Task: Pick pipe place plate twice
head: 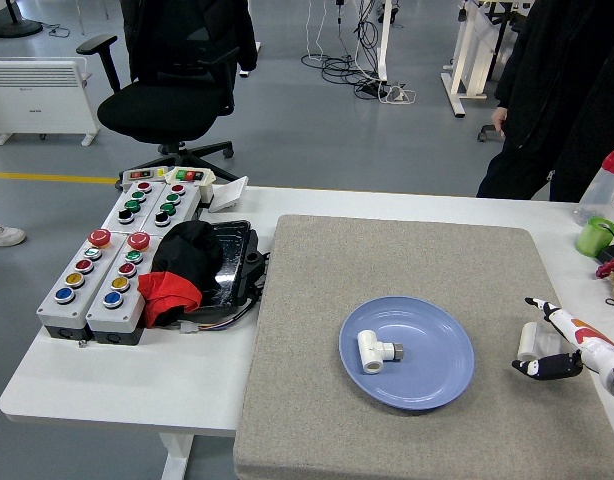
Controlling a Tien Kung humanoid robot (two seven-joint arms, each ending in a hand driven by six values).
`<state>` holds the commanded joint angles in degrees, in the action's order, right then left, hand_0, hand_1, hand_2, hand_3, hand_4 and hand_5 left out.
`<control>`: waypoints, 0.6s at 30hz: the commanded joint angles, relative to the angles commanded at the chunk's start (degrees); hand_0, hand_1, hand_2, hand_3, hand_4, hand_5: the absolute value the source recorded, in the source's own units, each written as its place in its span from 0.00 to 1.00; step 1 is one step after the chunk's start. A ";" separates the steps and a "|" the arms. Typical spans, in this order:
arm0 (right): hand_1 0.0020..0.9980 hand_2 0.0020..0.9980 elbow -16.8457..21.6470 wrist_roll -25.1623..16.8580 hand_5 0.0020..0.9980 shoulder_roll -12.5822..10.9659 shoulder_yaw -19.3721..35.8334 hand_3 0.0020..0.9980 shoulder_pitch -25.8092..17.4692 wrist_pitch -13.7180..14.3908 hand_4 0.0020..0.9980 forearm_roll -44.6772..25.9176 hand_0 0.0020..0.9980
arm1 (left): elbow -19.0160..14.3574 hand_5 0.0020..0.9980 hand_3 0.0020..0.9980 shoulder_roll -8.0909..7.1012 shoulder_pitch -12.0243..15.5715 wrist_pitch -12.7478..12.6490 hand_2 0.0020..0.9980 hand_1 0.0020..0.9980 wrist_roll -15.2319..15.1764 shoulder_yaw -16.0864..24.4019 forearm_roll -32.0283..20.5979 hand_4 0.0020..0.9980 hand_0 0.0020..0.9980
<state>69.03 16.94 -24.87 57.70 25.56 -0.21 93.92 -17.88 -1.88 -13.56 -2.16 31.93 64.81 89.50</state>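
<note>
The round blue plate [407, 352] sits on the gray, fuzzy mat [407, 340]. It is smooth and shallow. Inside it lies 1 white pipe piece [374, 351], shaped like a short T with a gray end. A 2nd white pipe [527, 341] lies on the mat to the right of the plate, well apart from it. It looks like a short tube.

The right hand [562, 347] is at the right edge, with its fingers spread around the 2nd pipe. I cannot tell if it is holding it.

On the left of the white table [117, 385] are 4 gray button boxes [122, 250] with red, green, yellow, blue and black round buttons. Beside them is a black and red cloth [179, 272] on a black tray. A person [562, 100] in black stands at the far right.
</note>
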 joint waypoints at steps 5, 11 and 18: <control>0.83 0.94 -2.99 -0.34 0.39 0.98 -0.50 0.95 0.68 1.71 0.84 -0.12 0.84 | 0.08 1.00 0.57 -0.04 -0.20 -0.23 0.64 0.63 -0.24 -0.54 -0.85 0.41 0.65; 0.55 0.62 -4.12 -1.28 0.23 1.27 -1.29 0.79 0.88 3.37 0.72 -0.33 0.47 | 0.11 1.00 0.57 -0.08 -0.37 -0.31 0.64 0.63 -0.35 -0.73 -1.16 0.41 0.65; 0.40 0.51 -3.97 -3.34 0.16 1.15 -1.31 0.68 0.63 5.09 0.63 -0.73 0.29 | 0.09 1.00 0.57 -0.08 -0.49 -0.22 0.64 0.63 -0.28 -0.74 -1.16 0.41 0.65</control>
<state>65.06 13.61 -23.72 56.39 26.19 4.89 93.19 -17.79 -1.96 -14.05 -2.38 31.66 64.07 88.34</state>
